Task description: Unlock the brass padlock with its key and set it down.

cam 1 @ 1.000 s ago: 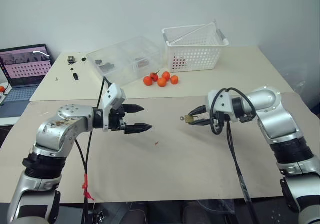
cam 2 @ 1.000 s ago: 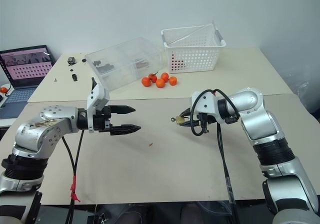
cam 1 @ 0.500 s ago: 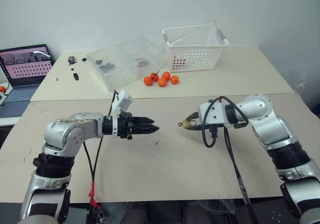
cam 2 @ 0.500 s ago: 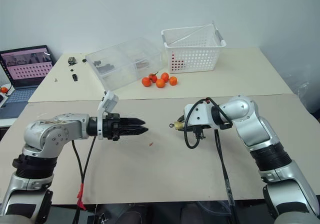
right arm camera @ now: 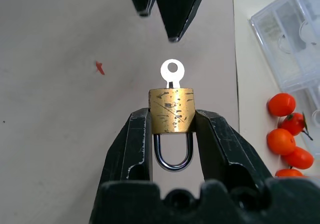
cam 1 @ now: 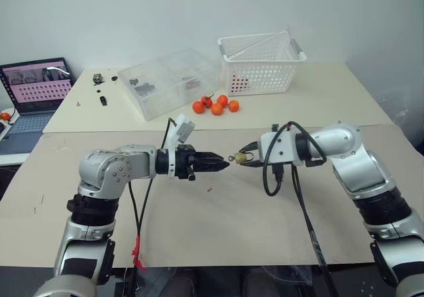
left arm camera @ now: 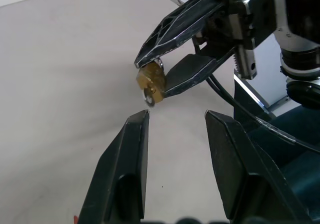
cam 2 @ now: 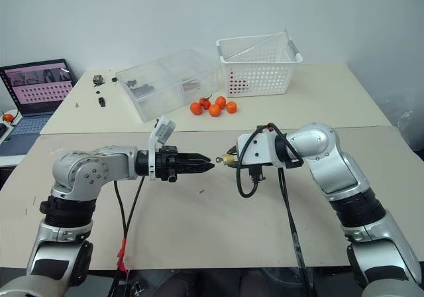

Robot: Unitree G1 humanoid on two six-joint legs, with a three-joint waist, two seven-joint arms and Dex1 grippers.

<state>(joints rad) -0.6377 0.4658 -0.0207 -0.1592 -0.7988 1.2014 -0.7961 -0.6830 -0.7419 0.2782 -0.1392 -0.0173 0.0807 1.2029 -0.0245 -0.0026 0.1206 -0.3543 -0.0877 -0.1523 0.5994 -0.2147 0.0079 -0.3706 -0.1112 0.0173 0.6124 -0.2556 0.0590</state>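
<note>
End effectors (cam 1: 224,164) (cam 1: 244,159) tip to tip

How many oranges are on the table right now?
5 oranges, clustered on the table between the clear plastic box and the white basket; another could be hidden behind them.

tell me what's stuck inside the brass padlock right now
The key sits in the brass padlock: its round silvery bow sticks out, its blade is hidden inside the body. The right gripper clamps the lock.
</note>
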